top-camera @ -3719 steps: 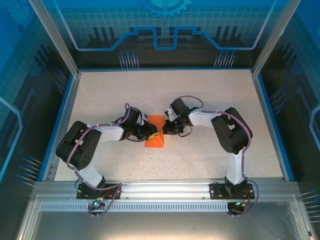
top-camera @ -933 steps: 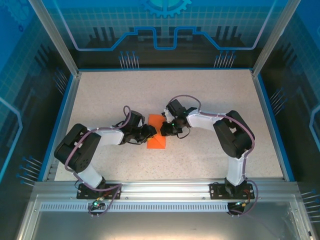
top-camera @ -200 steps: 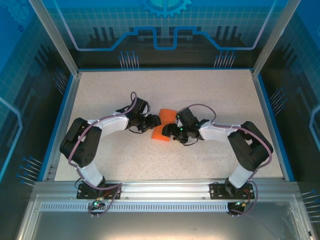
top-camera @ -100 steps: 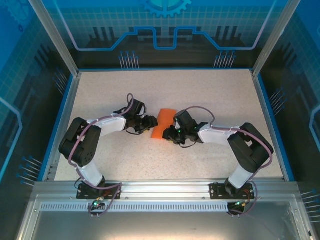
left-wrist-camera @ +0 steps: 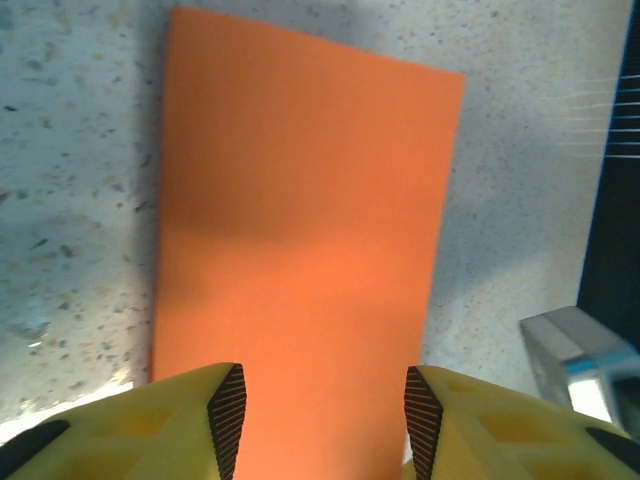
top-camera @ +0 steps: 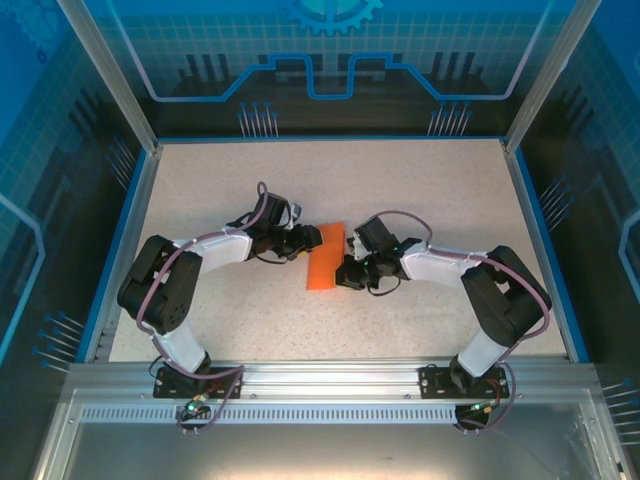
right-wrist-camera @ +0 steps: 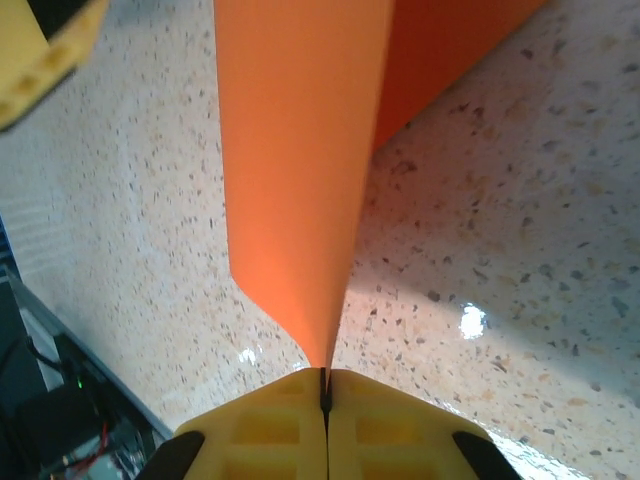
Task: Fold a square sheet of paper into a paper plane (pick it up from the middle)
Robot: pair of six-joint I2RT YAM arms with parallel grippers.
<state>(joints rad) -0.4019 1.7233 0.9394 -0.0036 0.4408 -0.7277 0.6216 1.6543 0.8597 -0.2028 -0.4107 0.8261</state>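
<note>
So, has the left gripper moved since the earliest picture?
Yes. The left gripper has shifted farther from the near aluminium rail, toward the table's back edge.

1. Top view: bright, even light from above; the speckled table [top-camera: 400, 190] is sharp, with short soft shadows under the arms [top-camera: 440, 265]
2. Left wrist view: a broad soft shadow bands the orange paper [left-wrist-camera: 300, 200]; the yellow fingers [left-wrist-camera: 150, 425] at the bottom edge look slightly soft
3. Right wrist view: small white glare spots shine on the table beside the paper; the near fingers [right-wrist-camera: 260, 420] are slightly out of focus
</note>
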